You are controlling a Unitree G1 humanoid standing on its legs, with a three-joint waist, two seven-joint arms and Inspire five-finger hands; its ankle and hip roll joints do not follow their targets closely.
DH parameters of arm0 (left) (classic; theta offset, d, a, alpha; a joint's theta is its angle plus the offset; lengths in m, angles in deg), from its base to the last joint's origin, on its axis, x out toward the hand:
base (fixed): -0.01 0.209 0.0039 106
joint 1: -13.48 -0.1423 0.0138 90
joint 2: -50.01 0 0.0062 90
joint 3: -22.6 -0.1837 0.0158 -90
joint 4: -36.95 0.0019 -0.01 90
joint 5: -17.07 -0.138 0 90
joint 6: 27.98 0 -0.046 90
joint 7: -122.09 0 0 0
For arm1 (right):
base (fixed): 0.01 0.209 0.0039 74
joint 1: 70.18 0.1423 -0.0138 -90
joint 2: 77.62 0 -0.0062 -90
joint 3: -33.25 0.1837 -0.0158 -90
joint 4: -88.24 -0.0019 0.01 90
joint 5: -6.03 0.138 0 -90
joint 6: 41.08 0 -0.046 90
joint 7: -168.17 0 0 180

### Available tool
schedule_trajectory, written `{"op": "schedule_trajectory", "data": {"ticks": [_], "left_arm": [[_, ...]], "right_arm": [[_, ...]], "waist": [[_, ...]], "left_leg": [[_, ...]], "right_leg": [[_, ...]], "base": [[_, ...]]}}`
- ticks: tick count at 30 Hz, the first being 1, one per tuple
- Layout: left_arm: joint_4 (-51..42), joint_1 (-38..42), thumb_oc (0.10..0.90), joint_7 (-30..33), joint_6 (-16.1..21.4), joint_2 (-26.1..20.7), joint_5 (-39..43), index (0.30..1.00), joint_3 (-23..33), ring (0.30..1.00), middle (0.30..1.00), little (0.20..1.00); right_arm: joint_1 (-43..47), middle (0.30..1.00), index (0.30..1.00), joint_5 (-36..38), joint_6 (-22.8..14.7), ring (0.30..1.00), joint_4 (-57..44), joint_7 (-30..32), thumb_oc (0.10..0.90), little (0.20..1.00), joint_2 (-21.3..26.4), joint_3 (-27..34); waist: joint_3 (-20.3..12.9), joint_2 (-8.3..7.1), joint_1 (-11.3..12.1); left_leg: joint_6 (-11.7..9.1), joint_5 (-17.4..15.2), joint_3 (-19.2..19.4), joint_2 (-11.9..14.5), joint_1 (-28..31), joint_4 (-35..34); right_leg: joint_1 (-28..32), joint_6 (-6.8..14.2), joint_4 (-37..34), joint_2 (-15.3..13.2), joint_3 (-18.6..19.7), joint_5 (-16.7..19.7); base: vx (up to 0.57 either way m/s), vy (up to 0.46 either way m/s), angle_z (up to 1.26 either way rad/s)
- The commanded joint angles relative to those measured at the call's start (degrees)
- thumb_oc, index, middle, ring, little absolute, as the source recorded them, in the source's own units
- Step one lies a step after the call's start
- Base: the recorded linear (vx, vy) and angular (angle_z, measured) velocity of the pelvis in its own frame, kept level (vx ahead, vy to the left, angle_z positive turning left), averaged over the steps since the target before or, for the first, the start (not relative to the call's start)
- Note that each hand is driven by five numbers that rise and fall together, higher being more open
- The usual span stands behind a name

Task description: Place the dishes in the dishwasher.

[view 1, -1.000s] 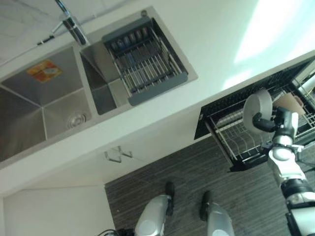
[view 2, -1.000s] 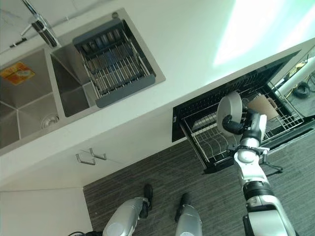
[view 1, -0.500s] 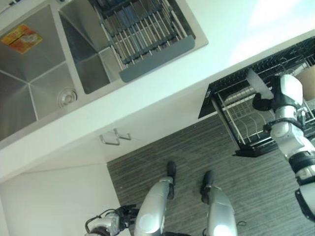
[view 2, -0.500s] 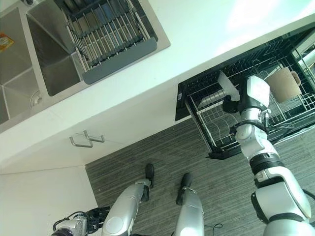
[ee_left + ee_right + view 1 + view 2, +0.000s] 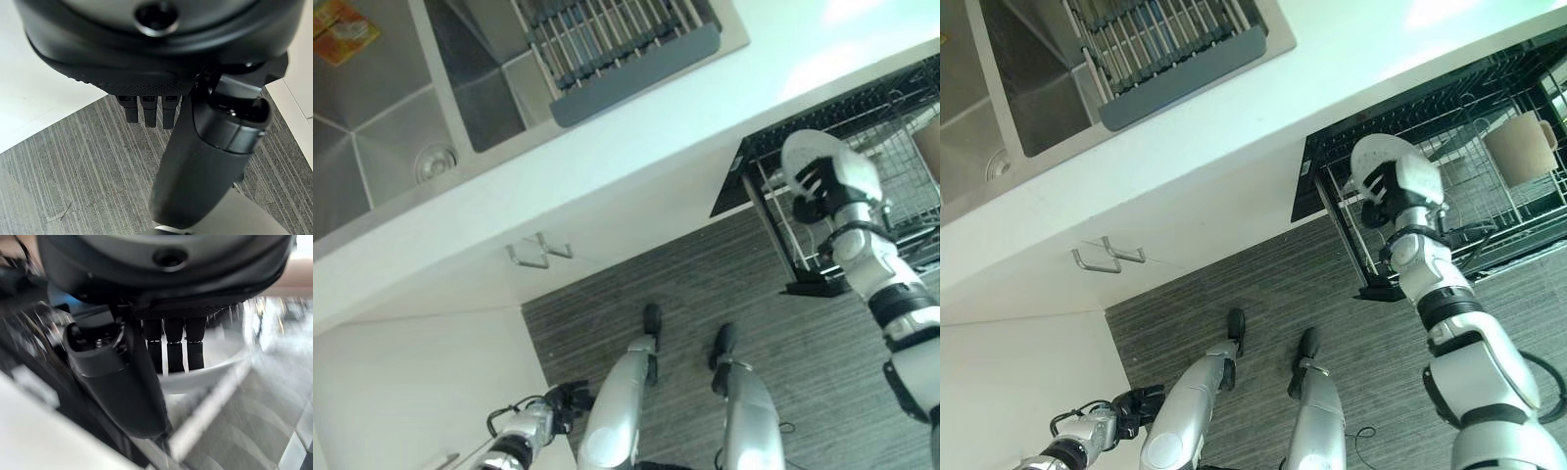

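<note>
Right hand [image 5: 1383,186] clasped on a white plate [image 5: 1378,159], fingers [image 5: 172,350] curled over its rim and thumb behind, held above the near end of the pulled-out dishwasher rack [image 5: 1489,201]. Plate tilted, just over the wire tines at the rack's front corner, under the edge of the white counter [image 5: 1234,147]. Brown cup [image 5: 1520,147] further along in the same rack, well apart from the plate. Left hand [image 5: 146,110] low by the striped floor [image 5: 73,171], fingers bent loosely, grasping nothing. Sink [image 5: 391,127] up on the counter.
</note>
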Motion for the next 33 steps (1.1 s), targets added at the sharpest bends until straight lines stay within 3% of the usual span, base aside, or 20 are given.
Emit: {"op": "schedule_trajectory", "data": {"ticks": [1,4,5,8,10,13,14,17,22,26,33], "left_arm": [[-0.20,-3.28,0.800,-0.63,1.31,-2.32,2.45,0.900,-1.96,0.900,0.900,0.900],[-1.06,-2.81,0.800,0.57,3.94,-2.25,1.27,0.900,-2.23,0.900,0.900,0.900],[-2.47,-2.14,0.800,2.55,5.67,-2.23,-1.88,0.900,-2.54,0.900,0.900,0.900],[-4.69,-3.06,0.800,4.79,5.89,-2.49,-3.43,0.900,-1.45,0.900,0.900,0.900],[-5.42,-3.38,0.800,5.39,5.57,-2.90,-2.98,0.900,-1.11,0.900,0.900,0.900],[-4.85,-3.22,0.800,6.32,5.90,-2.75,-1.32,0.900,-2.07,0.900,0.900,0.900],[-3.72,-2.83,0.800,7.08,7.53,-2.30,-1.37,0.900,-1.94,0.900,0.900,0.900],[-3.79,-3.14,0.800,10.73,12.17,-1.86,-1.71,0.900,-0.70,0.900,0.900,0.900],[-7.46,-4.47,0.800,12.29,13.45,-1.37,-1.40,0.900,1.93,0.900,0.900,0.900],[-8.14,-6.92,0.800,12.42,14.16,-0.35,-4.79,0.900,2.49,0.900,0.900,0.900],[-6.98,-11.92,0.800,12.61,14.07,1.19,-11.22,0.900,4.00,0.900,0.900,0.900]], "right_arm": [[0.33,0.900,0.900,1.67,-0.79,0.900,0.80,-3.68,0.800,0.900,1.31,-3.71],[0.32,0.900,0.900,1.84,-0.84,0.900,1.55,-4.55,0.800,0.900,0.17,-3.67],[0.06,0.900,0.900,2.95,0.85,0.900,0.36,-4.33,0.800,0.900,-0.79,-3.64],[-2.23,0.900,0.900,7.90,6.54,0.900,-8.66,-3.95,0.800,0.900,-0.41,-0.26],[-3.93,0.900,0.900,16.56,7.82,0.900,-11.95,-0.68,0.800,0.900,-0.21,2.91],[-4.59,0.900,0.900,23.96,2.16,0.900,-8.19,7.00,0.800,0.900,-3.96,6.28],[-5.15,0.900,0.900,25.45,-2.54,0.900,-7.51,11.77,0.800,0.900,-5.84,8.32],[-9.89,0.900,0.900,24.79,-11.00,0.900,-13.33,19.88,0.800,0.900,-6.51,12.74],[-20.92,0.900,0.900,18.11,-16.12,0.900,-31.29,27.74,0.800,0.900,-6.11,19.75],[-28.60,0.900,0.900,14.14,-18.85,0.900,-42.07,30.46,0.800,0.900,-6.74,22.45],[-38.41,0.900,0.900,10.00,-23.04,0.900,-51.54,33.80,0.800,0.900,-6.32,26.48]], "waist": [[-1.06,-0.24,0.52],[-1.06,-0.15,0.71],[-1.06,-0.23,0.66],[-1.06,-1.24,-0.20],[-1.06,-1.36,-0.95],[-1.06,-0.36,-1.24],[-1.06,0.09,-1.43],[-1.06,0.08,-2.80],[-1.30,-0.78,-5.92],[-4.01,-1.83,-7.22],[-9.51,-3.14,-9.04]], "left_leg": [[-3.39,-9.70,-5.09,1.75,-1.45,4.81],[-3.39,-9.47,-5.04,1.78,-2.28,4.81],[-3.37,-9.50,-4.84,1.81,-2.70,4.81],[-3.71,-9.85,-4.45,2.11,-2.40,4.81],[-3.78,-10.09,-4.07,2.23,-1.79,4.81],[-3.81,-10.36,-3.93,2.22,-0.22,4.81],[-3.72,-10.66,-3.50,2.40,0.87,4.81],[-3.80,-11.62,-2.43,2.89,3.83,4.81],[-4.02,-13.26,-0.95,3.22,9.33,4.81],[-4.03,-14.61,-0.03,3.46,11.97,4.81],[-3.67,-16.33,1.51,3.53,16.72,4.81]], "right_leg": [[0.82,4.20,-2.76,-2.52,0.36,-1.66],[0.13,4.29,-2.76,-2.58,0.09,-1.44],[-0.41,4.36,-2.76,-2.67,0.07,-1.18],[-0.67,4.47,-2.76,-2.23,0.63,-0.98],[-0.36,4.37,-2.76,-1.91,1.13,-1.16],[1.00,3.97,-2.76,-1.39,1.88,-1.75],[2.06,3.83,-2.76,-1.44,2.14,-2.08],[4.50,3.84,-2.76,-1.35,2.57,-2.86],[9.00,3.78,-2.76,-1.00,3.51,-4.23],[11.44,3.85,-2.76,-0.83,3.70,-5.37],[15.22,3.71,-2.76,-0.08,5.30,-6.64]], "base": [[-0.03,0.000,0.04],[-0.04,0.002,0.03],[-0.04,-0.014,0.00],[-0.01,0.006,0.00],[-0.01,0.056,0.02],[0.03,0.092,-0.11],[0.02,0.070,-0.14],[0.01,0.056,-0.06],[0.00,0.034,-0.11],[0.04,-0.042,-0.08],[0.07,-0.043,-0.17]]}}
